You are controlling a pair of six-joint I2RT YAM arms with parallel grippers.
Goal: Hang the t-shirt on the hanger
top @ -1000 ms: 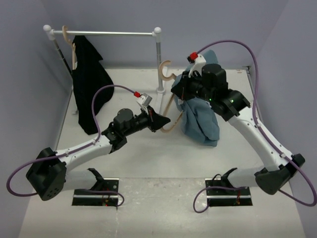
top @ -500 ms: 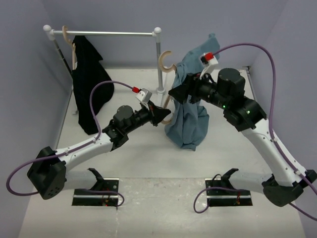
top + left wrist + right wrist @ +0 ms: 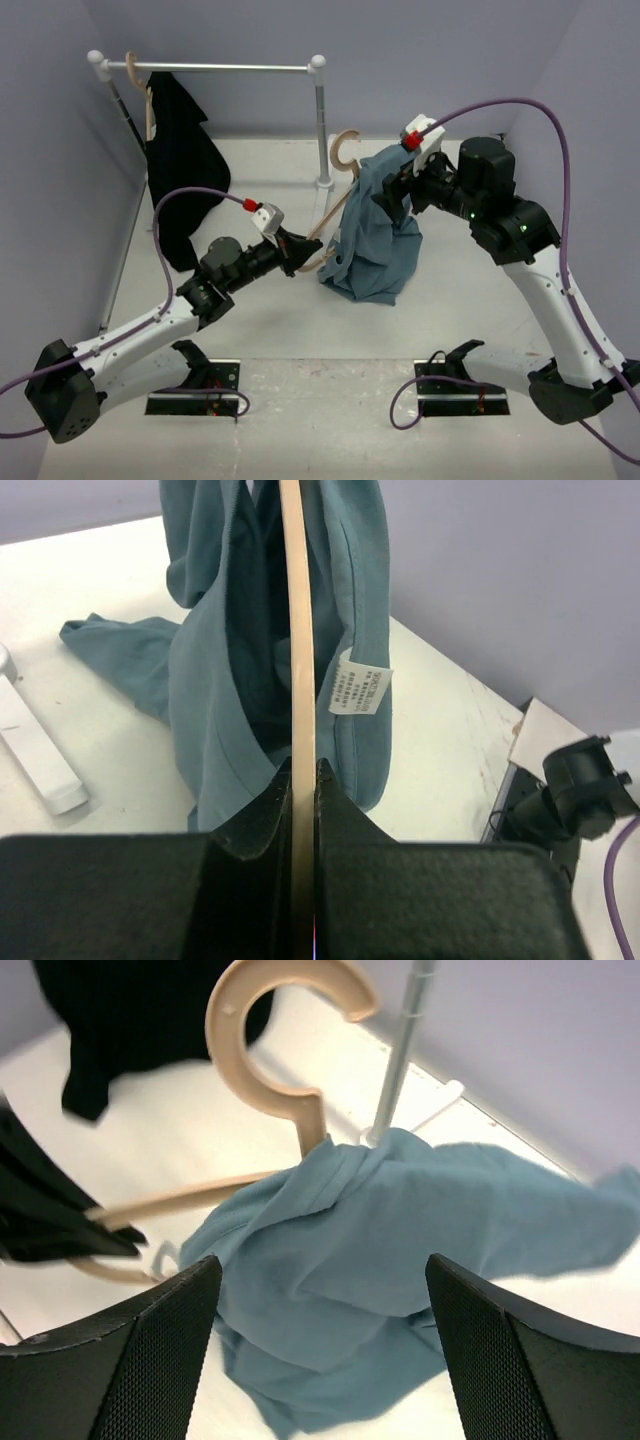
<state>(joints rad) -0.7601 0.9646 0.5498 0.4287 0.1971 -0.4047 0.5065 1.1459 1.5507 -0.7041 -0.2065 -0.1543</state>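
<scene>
Mid-table, left gripper (image 3: 303,780) clamps hanger (image 3: 297,630); right gripper (image 3: 320,1265) spread, holding nothing. T-shirt (image 3: 375,240) hangs bunched and ungripped. Any hanger tilt could shed it.

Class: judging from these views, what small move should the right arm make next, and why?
Probably lower and close the open right end effector on the t-shirt near the hanger hook: it hangs bunched there, ungripped, while the left end effector clamps the bare hanger arm.
</scene>
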